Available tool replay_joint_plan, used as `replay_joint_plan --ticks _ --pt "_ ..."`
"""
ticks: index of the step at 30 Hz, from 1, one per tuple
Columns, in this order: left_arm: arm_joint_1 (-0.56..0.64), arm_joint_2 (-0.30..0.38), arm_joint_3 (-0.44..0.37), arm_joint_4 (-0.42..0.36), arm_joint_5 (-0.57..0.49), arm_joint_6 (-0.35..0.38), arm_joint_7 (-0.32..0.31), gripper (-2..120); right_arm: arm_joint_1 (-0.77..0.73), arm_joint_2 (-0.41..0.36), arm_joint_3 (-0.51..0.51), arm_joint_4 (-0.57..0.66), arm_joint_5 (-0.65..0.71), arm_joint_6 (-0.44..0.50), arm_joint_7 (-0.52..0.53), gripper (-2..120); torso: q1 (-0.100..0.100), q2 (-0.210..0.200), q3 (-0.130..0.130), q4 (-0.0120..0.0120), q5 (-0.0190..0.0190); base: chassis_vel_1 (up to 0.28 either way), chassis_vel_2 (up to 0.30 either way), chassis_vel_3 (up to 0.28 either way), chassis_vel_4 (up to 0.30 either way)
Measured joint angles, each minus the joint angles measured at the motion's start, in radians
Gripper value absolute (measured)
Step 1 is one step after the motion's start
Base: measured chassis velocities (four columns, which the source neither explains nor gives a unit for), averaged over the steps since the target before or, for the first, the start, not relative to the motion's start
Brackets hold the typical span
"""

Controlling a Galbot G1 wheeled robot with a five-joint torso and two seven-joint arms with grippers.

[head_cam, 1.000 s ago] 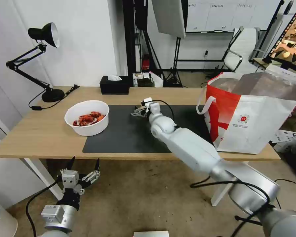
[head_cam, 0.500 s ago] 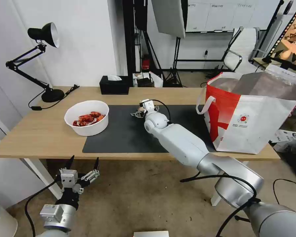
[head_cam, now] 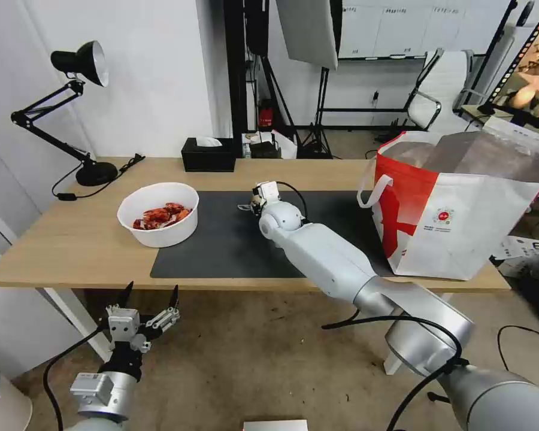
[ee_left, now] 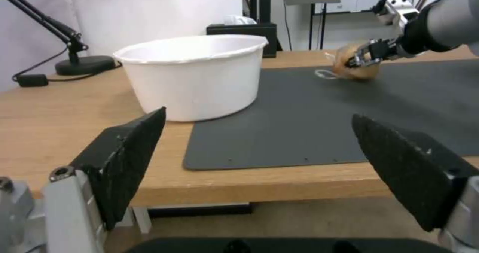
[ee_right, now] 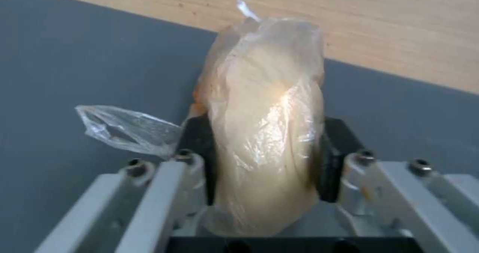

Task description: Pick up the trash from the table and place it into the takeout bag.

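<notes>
- Head view: right gripper (head_cam: 253, 205) sits on the dark mat (head_cam: 221, 251), between white bowl (head_cam: 159, 214) and takeout bag (head_cam: 461, 209).
- Left wrist view: left gripper (ee_left: 269, 170) points level, spread wide, just in front of the mat's table edge.
- Right wrist view: pads clamp the knotted beige bag (ee_right: 264, 122) mid-body; likely soft, light, slippery.

Head high, facing table (head_cam: 72, 239); wrist cams low, close; share mat (head_cam: 233, 245).

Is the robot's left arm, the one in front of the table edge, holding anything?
No, the left gripper is held open in front of the table, nothing between its black fingers.
</notes>
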Motion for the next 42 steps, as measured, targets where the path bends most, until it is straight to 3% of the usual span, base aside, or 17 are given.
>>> replay_joint_plan --ticks 4,8,11,14,16,17,19,20,23,27,33,37,39,42 --pt "0.0 0.001 0.002 -0.005 0.001 0.0 0.0 100 -0.01 -0.028 -0.001 0.047 0.019 0.002 0.015 24 0.0 0.0 0.0 -0.0001 0.0 0.0 0.0 0.0 0.0" --pt "-0.001 0.007 0.003 -0.015 0.001 0.007 -0.001 100 -0.038 -0.111 0.011 0.182 0.028 0.059 0.026 13 0.0 0.0 0.0 0.0002 0.0001 0.0 0.0 0.0 0.0" --pt "0.001 0.01 0.005 -0.027 -0.001 0.012 -0.002 100 -0.079 -0.254 0.033 0.408 0.036 0.107 0.047 7 0.0 0.0 0.0 -0.0003 0.0003 0.0 0.0 0.0 0.0" --pt "0.001 0.01 0.009 -0.031 -0.006 0.013 -0.002 100 -0.093 -0.315 0.046 0.504 0.048 0.119 0.059 7 0.0 0.0 0.0 -0.0002 0.0004 0.0 0.0 0.0 0.0" --pt "0.008 0.008 0.021 -0.038 -0.01 0.016 -0.003 100 -0.129 -0.441 0.091 0.67 0.076 0.128 0.081 7 0.0 0.0 0.0 -0.0001 0.0004 0.0 0.0 0.0 0.0" --pt "0.008 0.008 0.021 -0.038 -0.01 0.016 -0.003 100 -0.129 -0.441 0.091 0.67 0.076 0.128 0.081 7 0.0 0.0 0.0 -0.0001 0.0004 0.0 0.0 0.0 0.0" --pt "0.01 0.008 0.028 -0.047 -0.009 0.017 -0.003 100 -0.157 -0.543 0.144 0.788 0.107 0.129 0.095 7 0.0 0.0 0.0 -0.0006 0.0004 0.0 0.0 0.0 0.0" --pt "0.01 0.008 0.028 -0.047 -0.009 0.017 -0.003 100 -0.157 -0.543 0.144 0.788 0.107 0.129 0.095 7 0.0 0.0 0.0 -0.0006 0.0004 0.0 0.0 0.0 0.0" --pt "0.009 0.01 0.034 -0.057 -0.006 0.015 -0.003 100 -0.172 -0.663 0.204 0.903 0.14 0.129 0.103 7 0.0 0.0 0.0 -0.0003 0.0003 0.0 0.0 0.0 0.0" --pt "0.012 0.009 0.043 -0.081 -0.002 0.001 -0.001 100 -0.177 -0.74 0.257 0.957 0.145 0.131 0.102 7 0.0 0.0 0.0 -0.0003 0.0001 0.0 0.0 0.0 0.0" --pt "0.019 0.006 0.049 -0.104 -0.007 -0.001 0.0 100 -0.192 -0.788 0.29 0.975 0.145 0.141 0.109 7 0.0 0.0 0.0 -0.0001 0.0003 0.0 0.0 0.0 0.0" --pt "0.031 0.001 0.047 -0.124 -0.012 -0.004 0.0 100 -0.238 -0.824 0.328 0.982 0.088 0.172 0.214 7 0.0 0.0 0.0 -0.0002 0.0002 0.0 0.0 0.0 0.0" --pt "0.037 -0.004 0.047 -0.129 -0.011 -0.005 0.001 100 -0.254 -0.825 0.339 0.982 0.072 0.176 0.329 7 0.0 0.0 0.0 -0.0001 0.0002 0.0 0.0 0.0 0.0" --pt "0.04 -0.008 0.051 -0.134 -0.011 -0.005 0.001 100 -0.262 -0.831 0.354 0.98 0.116 0.157 0.429 6 0.0 0.0 0.0 0.0 0.0 0.0 0.0 0.0 0.0"
